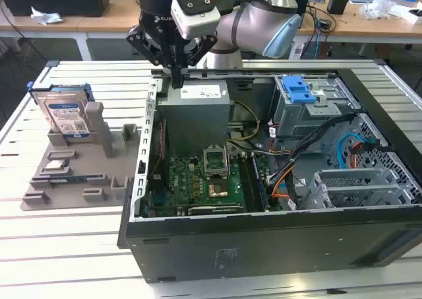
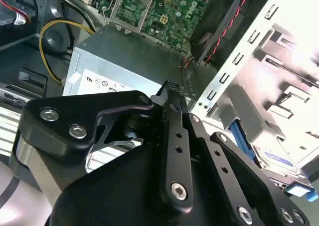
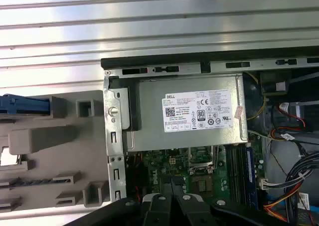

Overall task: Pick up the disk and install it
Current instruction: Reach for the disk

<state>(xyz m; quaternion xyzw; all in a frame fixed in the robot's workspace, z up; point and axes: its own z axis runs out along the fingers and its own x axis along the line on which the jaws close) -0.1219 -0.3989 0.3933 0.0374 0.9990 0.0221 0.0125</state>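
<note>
The disk [image 1: 66, 114] is a silver hard drive with a white-and-blue label and blue rails. It stands upright in a grey holder [image 1: 79, 173] at the exterior view's left, outside the computer case. Its labelled face [image 2: 279, 158] also appears in the second wrist view, and a blue rail [image 3: 25, 104] in the first wrist view. My gripper [image 1: 177, 80] hangs over the case's left wall, at the near corner of the grey power supply [image 1: 198, 107]. Its black fingers [image 2: 172, 91] are shut together with nothing between them. The gripper is well to the right of the disk and apart from it.
The open black computer case [image 1: 264, 239] lies on a slatted metal table [image 1: 66, 246]. Inside are a green motherboard [image 1: 198, 183], loose cables [image 1: 290, 173] and a metal drive bay with a blue latch [image 1: 299, 88]. Desks with clutter stand behind.
</note>
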